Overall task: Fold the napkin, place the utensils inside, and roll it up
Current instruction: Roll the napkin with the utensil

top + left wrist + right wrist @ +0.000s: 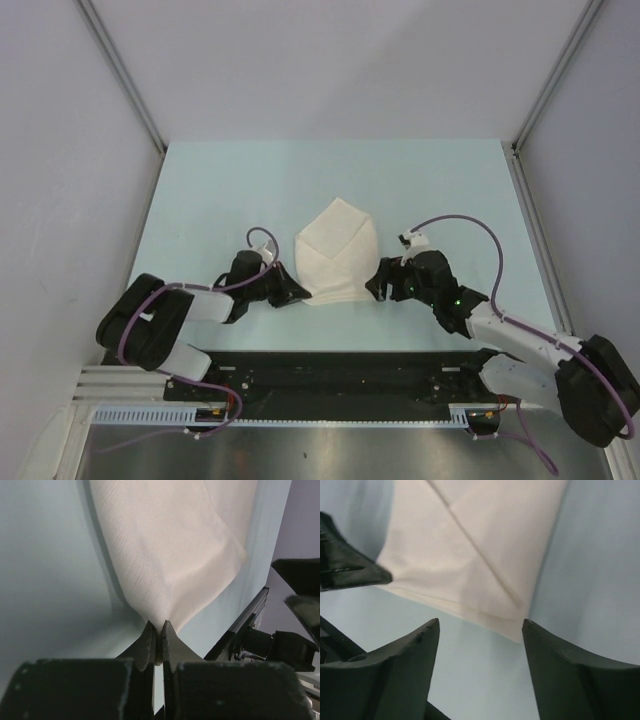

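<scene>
Left gripper [157, 630] pinched shut on the napkin's [337, 255] near-left corner. Right gripper [480, 625] jaws wide, holding nothing, just off the near-right corner. Napkin folded, lying mid table [220, 190]. Spoon not visible, possibly tucked inside. Roll not yet done.
</scene>
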You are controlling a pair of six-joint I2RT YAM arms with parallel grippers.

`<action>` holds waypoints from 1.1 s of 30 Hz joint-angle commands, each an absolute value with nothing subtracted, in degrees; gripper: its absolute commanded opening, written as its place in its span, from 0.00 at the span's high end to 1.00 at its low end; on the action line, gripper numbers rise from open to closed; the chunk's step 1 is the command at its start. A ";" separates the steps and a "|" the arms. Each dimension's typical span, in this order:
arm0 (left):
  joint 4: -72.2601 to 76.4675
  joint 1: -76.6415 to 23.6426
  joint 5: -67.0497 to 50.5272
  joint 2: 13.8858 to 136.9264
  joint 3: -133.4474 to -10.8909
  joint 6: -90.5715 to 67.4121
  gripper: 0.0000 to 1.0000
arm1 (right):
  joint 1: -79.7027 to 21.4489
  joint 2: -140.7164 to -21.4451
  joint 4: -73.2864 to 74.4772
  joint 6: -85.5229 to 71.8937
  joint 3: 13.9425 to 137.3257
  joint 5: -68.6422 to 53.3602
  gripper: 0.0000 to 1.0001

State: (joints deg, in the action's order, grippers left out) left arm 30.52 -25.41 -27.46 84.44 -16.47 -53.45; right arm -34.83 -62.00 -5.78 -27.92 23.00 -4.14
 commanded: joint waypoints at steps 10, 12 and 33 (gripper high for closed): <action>15.73 -21.63 -35.15 83.49 -26.02 -47.02 1.00 | -67.22 -75.13 -17.30 3.86 35.68 28.37 0.20; 15.91 -20.66 -36.47 83.85 -26.10 -47.37 1.00 | -71.26 -80.91 -21.94 7.11 37.70 32.77 0.21; 16.26 -18.90 -39.02 84.46 -25.75 -47.99 1.00 | -77.44 -106.43 -37.53 19.08 44.21 41.57 0.22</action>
